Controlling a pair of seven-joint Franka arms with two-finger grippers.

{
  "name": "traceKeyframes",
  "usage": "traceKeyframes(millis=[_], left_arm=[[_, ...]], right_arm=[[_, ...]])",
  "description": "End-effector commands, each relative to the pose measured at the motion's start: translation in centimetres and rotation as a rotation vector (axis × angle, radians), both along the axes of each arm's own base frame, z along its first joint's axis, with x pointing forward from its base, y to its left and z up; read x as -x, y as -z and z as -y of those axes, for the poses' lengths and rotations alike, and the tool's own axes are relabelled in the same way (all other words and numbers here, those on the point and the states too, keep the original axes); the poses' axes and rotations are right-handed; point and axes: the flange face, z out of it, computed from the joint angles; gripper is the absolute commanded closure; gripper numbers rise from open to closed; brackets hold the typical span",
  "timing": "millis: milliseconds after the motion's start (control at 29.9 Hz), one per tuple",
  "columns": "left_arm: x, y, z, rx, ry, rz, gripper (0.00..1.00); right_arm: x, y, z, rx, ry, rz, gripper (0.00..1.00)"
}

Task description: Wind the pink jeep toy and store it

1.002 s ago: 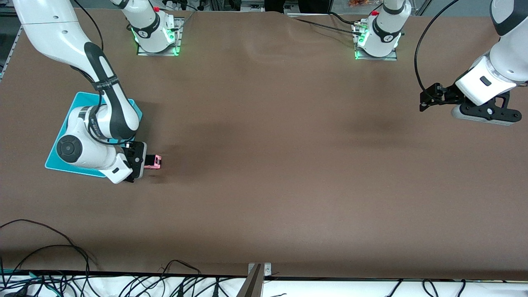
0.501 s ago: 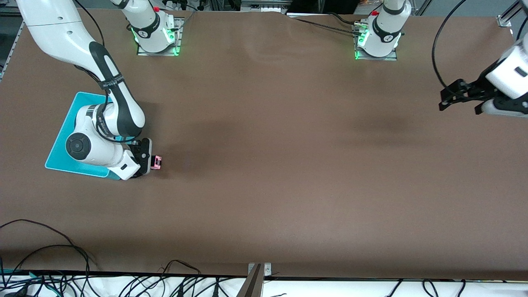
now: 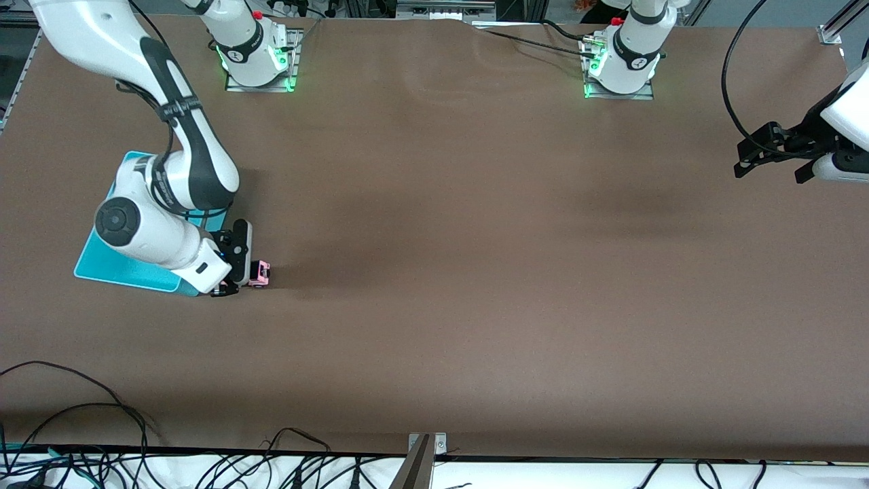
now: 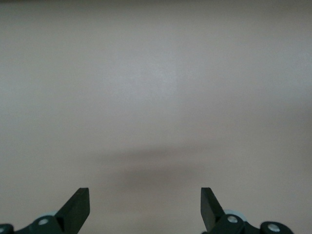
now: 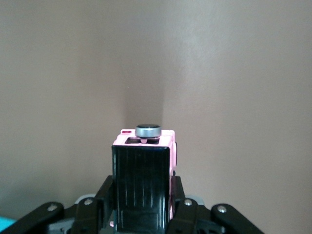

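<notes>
- Brown table (image 3: 448, 272) fills the front view, with two arm bases standing along the top edge of the frame and a tangle of black cables (image 3: 136, 462) running along the bottom edge.
- At the middle left of the front view, the right gripper (image 3: 239, 275) is clamped on the pink jeep toy (image 3: 259, 273), low over the table just beside the corner of the turquoise bin (image 3: 115, 268).
- The right wrist view shows the pink jeep toy (image 5: 144, 180) squeezed between the two fingers (image 5: 180, 204), its black ribbed roof facing the camera and a round silver-rimmed knob (image 5: 147, 130) at its outer end; a sliver of the turquoise bin (image 5: 5, 225) shows at the lower left corner of that frame.
- The right arm's white elbow and wrist cover much of the bin in the front view.
- At the right edge of the front view, the left gripper (image 3: 764, 153) waits in the air over bare table at the left arm's end.
- The left wrist view shows its fingers (image 4: 78, 207) spread wide apart with nothing between them, above plain table (image 4: 156, 97).
</notes>
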Motion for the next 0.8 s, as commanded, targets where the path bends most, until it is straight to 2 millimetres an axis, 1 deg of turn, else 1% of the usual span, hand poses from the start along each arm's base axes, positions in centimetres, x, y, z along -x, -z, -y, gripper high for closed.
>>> traceKeyframes(millis=[0,67,167,267,334,467,534,634,768], left_arm=[[-0.3,-0.2,1.0,0.000,0.016,-0.008,0.00],[-0.2,-0.3,0.9,0.000,0.014,-0.006,0.00],[-0.3,-0.2,0.9,0.001,0.014,-0.008,0.00],[-0.3,-0.2,0.8,0.001,0.013,-0.008,0.00],[-0.3,-0.2,0.9,0.001,0.014,-0.008,0.00],[-0.2,-0.2,0.7,0.001,0.011,-0.008,0.00],[-0.2,-0.2,0.7,0.001,0.011,-0.008,0.00],[-0.2,-0.2,0.7,0.001,0.013,-0.008,0.00],[-0.2,-0.2,0.6,0.001,0.011,-0.009,0.00]], right_arm=[[1.2,-5.6,2.3,0.015,0.030,-0.028,0.93],[1.7,-7.2,4.1,0.028,0.056,-0.043,0.93],[2.9,-9.0,6.9,0.045,0.094,-0.088,0.93],[3.7,-9.9,10.1,0.060,0.130,-0.112,0.93],[4.6,-10.1,12.1,0.065,0.161,-0.124,0.93],[7.0,-9.0,14.6,0.067,0.207,-0.151,0.93],[7.9,-8.2,16.1,0.069,0.232,-0.151,0.93],[9.0,-6.3,17.8,0.067,0.244,-0.153,0.93],[10.2,-3.6,19.4,0.066,0.256,-0.143,0.93]])
